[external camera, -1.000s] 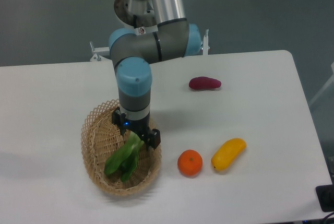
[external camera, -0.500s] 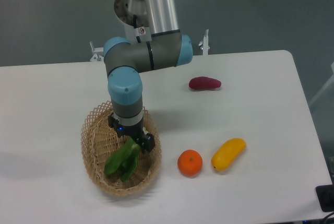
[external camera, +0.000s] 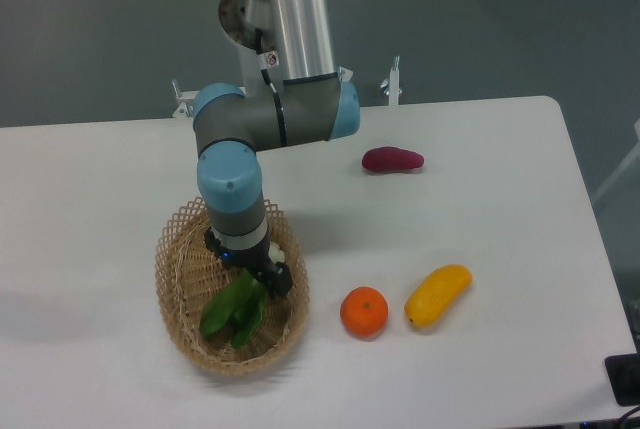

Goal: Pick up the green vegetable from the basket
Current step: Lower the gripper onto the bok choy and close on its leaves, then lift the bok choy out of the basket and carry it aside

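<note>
I have the hand [external camera: 252, 271] down inside the basket [external camera: 180, 249] at the green vegetable's [external camera: 235, 309] stem end, where it lies, though the fingers have not closed on it yet.

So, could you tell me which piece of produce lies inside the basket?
The green vegetable: it alone lies in the basket, under the gripper. The orange, yellow fruit and purple sweet potato sit on the table.
</note>
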{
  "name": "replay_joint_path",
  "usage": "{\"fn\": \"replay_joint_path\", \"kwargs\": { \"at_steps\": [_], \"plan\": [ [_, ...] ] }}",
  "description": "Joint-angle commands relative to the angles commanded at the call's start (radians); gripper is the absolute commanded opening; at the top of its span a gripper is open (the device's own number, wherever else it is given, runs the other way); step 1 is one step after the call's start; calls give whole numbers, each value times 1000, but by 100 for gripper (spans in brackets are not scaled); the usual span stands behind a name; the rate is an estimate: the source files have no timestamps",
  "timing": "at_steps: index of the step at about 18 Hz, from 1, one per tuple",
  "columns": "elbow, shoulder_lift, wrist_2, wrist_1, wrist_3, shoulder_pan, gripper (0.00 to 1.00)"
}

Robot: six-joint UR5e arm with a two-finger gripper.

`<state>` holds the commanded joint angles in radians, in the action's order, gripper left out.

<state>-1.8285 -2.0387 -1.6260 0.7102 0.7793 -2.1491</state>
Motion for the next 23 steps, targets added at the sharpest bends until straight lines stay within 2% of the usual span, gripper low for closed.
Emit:
{"fn": "replay_joint_path", "kwargs": {
  "at_steps": [1, 2, 9, 13, 16, 20, 23],
  "plan": [
    [0, 3, 2, -2, 0, 2, 64],
    [2, 5, 2, -2, 2, 2, 62],
    [3, 9, 2, -3, 3, 2, 54],
    [5, 17, 5, -3, 15, 0, 53],
    [17, 50, 12, -2, 26, -5, 53],
    [31, 103, 47, 9, 57, -44, 53],
    [41, 114, 60, 14, 83, -78, 53]
  ]
}}
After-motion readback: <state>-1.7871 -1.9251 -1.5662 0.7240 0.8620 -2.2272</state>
